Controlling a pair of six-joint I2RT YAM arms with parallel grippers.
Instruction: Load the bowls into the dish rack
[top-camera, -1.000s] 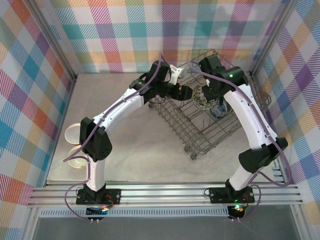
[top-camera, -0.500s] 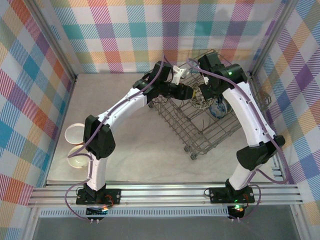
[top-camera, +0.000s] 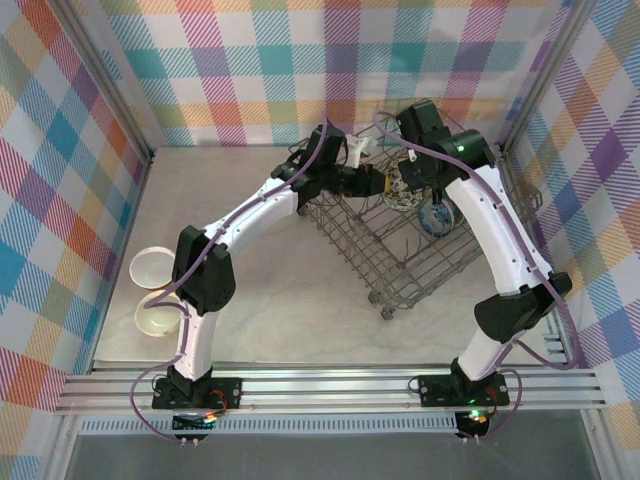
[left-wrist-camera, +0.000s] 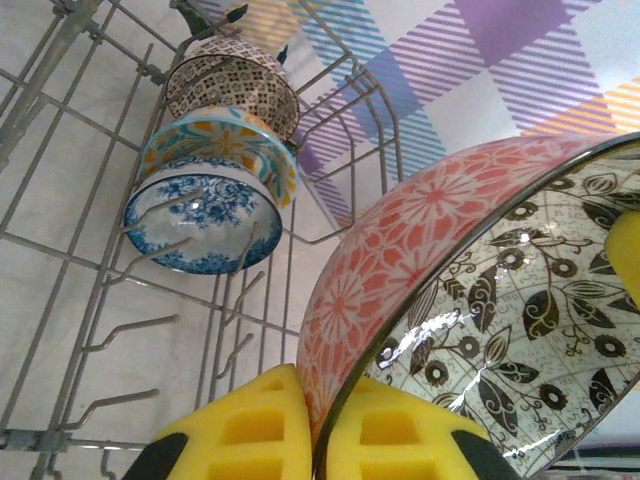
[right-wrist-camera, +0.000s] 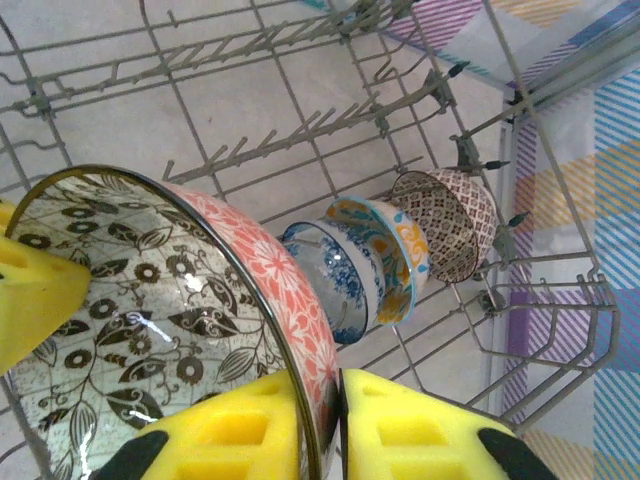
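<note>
Coral-sided floral bowl (left-wrist-camera: 400, 260) hangs at one o'clock over the dish rack (top-camera: 392, 283), left gripper (left-wrist-camera: 318, 430) and right gripper (right-wrist-camera: 320, 420) both clamped on its rim, seemingly handing over beside three racked bowls (right-wrist-camera: 395, 260).

Worktop (top-camera: 290, 310): pale grey, stone-look, matte, closed in at its far, left and right edges by plaid walls (top-camera: 250, 60) checked in pink, teal, orange, purple, yellow and white. Left post (top-camera: 105, 75), aluminium, slants up from the far-left corner, and right post (top-camera: 548, 65) does the same from the far-right corner. A slotted aluminium rail (top-camera: 330, 388) runs the full width of the near edge, with a thin perforated strip (top-camera: 330, 425) just below it. In the left wrist view the plaid wall sits upper right with purple, blue and orange bands.
</note>
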